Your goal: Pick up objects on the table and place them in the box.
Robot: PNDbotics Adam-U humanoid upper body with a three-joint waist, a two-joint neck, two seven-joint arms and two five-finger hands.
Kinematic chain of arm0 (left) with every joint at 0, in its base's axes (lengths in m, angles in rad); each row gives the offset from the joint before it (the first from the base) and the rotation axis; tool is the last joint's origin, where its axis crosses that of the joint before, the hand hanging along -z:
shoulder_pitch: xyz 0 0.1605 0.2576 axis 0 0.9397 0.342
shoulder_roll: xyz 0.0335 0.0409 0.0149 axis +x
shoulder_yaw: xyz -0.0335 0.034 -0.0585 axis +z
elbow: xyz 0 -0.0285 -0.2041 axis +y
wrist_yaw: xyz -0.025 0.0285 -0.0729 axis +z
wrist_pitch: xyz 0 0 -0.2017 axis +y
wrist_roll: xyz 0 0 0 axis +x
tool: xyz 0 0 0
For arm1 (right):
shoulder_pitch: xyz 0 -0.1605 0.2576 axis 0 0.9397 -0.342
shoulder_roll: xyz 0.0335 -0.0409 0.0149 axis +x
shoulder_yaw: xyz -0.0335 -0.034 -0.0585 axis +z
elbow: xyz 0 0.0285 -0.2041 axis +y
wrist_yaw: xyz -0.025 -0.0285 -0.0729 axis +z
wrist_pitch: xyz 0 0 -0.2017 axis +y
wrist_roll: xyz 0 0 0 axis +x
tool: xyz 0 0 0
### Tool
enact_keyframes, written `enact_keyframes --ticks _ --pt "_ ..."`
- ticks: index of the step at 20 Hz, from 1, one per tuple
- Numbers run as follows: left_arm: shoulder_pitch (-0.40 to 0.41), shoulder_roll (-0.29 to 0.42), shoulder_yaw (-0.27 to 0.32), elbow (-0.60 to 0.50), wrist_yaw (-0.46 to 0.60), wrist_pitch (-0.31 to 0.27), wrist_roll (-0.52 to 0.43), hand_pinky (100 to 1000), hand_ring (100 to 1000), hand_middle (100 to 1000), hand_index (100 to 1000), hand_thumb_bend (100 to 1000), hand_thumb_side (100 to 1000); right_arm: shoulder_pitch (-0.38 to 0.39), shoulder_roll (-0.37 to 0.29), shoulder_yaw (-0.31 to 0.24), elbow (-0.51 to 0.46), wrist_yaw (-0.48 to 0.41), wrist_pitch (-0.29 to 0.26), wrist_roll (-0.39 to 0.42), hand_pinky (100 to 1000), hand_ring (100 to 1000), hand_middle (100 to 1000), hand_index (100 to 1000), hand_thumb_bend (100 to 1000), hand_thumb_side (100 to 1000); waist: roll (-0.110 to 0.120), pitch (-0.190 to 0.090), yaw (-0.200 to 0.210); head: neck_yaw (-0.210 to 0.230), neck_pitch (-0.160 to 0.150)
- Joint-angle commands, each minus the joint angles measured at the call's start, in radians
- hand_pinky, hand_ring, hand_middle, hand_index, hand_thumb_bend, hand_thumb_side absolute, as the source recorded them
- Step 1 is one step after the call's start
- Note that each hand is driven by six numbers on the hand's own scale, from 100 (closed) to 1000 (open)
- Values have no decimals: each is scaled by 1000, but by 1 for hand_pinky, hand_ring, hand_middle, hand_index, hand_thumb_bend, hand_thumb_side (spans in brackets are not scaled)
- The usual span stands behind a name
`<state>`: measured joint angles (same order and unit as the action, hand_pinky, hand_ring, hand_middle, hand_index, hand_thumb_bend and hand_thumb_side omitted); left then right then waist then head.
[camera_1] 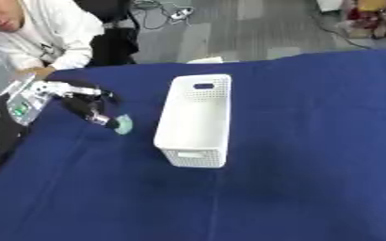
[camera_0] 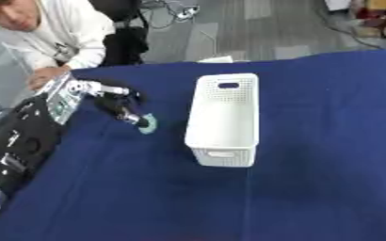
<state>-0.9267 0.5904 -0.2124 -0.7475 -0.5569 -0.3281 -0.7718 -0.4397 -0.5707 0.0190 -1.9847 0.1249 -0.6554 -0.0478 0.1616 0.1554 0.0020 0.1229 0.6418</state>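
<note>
A white perforated box [camera_0: 222,118] stands upright in the middle of the blue table, its inside looking bare. Left of it, my left hand [camera_0: 116,102] reaches in from the left edge with its fingers spread, their tips at a small pale green object [camera_0: 148,124]. The object sits at the fingertips, low over the cloth, a short way from the box's left wall. Whether it touches the cloth I cannot tell. My right hand shows in no view.
The blue cloth [camera_0: 311,188] covers the table to the right and front of the box. A person in white leans at the far left corner. Beyond the far edge lies grey floor with cables and a white paper [camera_0: 215,59].
</note>
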Motion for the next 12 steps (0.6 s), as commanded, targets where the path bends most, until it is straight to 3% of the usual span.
enact_keyframes --ticks 1,12 --pt "-8 21 11 -6 8 -130 -135 477 637 870 1000 1000 698 -16 -12 -5 -15 -4 -1 2 100 177 283 488 100 966 -7 -15 0 -3 -10" --pt "-9 16 14 5 -48 -129 -135 520 660 875 1000 1000 715 -18 -11 -5 -15 -5 -2 4 100 178 284 488 100 963 -8 -14 -2 -1 -5"
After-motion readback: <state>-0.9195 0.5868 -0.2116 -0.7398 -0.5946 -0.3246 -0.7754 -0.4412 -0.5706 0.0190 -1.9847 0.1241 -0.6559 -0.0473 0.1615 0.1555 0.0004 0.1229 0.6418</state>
